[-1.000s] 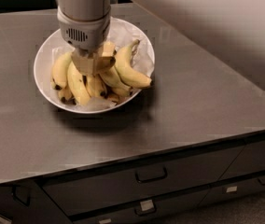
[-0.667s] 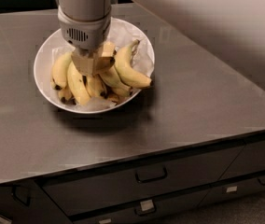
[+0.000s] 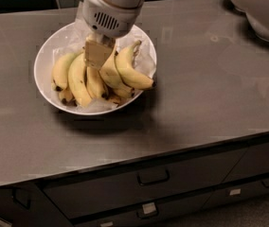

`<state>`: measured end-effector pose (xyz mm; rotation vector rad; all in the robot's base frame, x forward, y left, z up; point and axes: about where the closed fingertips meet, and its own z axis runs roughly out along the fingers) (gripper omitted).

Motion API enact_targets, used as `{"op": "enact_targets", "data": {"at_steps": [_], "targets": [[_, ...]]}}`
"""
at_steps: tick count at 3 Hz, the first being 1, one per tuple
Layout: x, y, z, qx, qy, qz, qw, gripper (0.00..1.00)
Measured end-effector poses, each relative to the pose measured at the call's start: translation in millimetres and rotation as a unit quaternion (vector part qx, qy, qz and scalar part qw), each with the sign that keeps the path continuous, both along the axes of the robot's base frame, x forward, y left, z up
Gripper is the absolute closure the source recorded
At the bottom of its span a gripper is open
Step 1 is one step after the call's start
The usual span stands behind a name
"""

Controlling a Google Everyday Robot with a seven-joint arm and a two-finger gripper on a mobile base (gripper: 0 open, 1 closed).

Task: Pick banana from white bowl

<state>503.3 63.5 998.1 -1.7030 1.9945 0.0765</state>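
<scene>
One gripper (image 3: 98,56) is above the white bowl (image 3: 43,72), with its tan lower part over the fruit near the middle of the pile. Its fingers are closed, but whether on something, I cannot tell. Directly to the right of the tan part lies one yellow fruit, and next to that is the banana (image 3: 130,74), strongly curved, with its thin pale stem pointing up toward the far rim and its dark tip hanging over the right rim. It is in the bowl and looks not yet lifted. The other bananas (image 3: 80,79) lie to the left, side by side, resting on the crumpled paper (image 3: 146,60) that lines the bowl. I think the gripper comes from above because the fruit is packed close and the bowl wall leaves little room from the side. The round wrist housing (image 3: 107,18) stands over the far half of the bowl. The bowl sits on the grey desk (image 3: 210,93), above the drawers (image 3: 153,178).

Compared with one second ago, the wrist housing is further to the right and the tan part a little higher. The bowl and the bananas seem in the same places.
</scene>
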Motion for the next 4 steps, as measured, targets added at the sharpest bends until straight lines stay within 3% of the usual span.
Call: {"op": "enact_targets", "data": {"at_steps": [1,2,3,4], "targets": [[-8.8,-11.4,21.5,0.053,-0.028,0.026,0.9979,1.0],[-17.8,-21.2,40.8,0.102,-0.054,0.054,0.9918,1.0],[-35.5,-30.0,62.3,0.156,-0.077,0.098,0.9799,1.0],[-39.0,-25.1,66.8,0.155,-0.08,0.103,0.9793,1.0]]}}
